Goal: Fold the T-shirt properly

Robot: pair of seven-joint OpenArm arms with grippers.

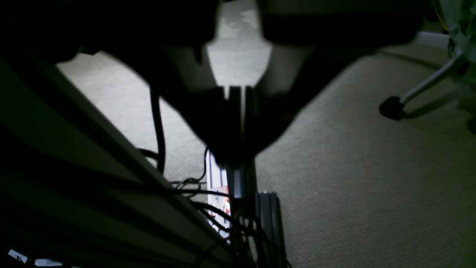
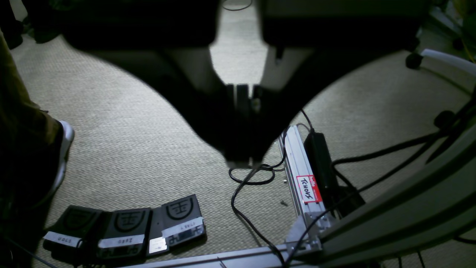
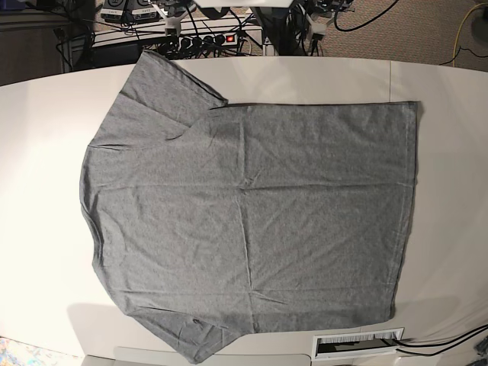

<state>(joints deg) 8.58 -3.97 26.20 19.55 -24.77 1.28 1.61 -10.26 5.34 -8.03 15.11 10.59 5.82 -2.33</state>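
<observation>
The heather-grey T-shirt lies spread flat on the white table in the base view, collar end to the left, hem to the right, one sleeve at the top left and the other at the bottom left. Parts of both arms show at the top edge of the base view. My left gripper hangs dark over the carpet floor beside the table frame, its jaws together with nothing between them. My right gripper also points down at the carpet, jaws together and empty. Both are away from the shirt.
Four foot pedals lie on the carpet below the right gripper, with cables, a labelled aluminium rail and a person's shoe. A chair caster shows in the left wrist view. A power strip sits behind the table.
</observation>
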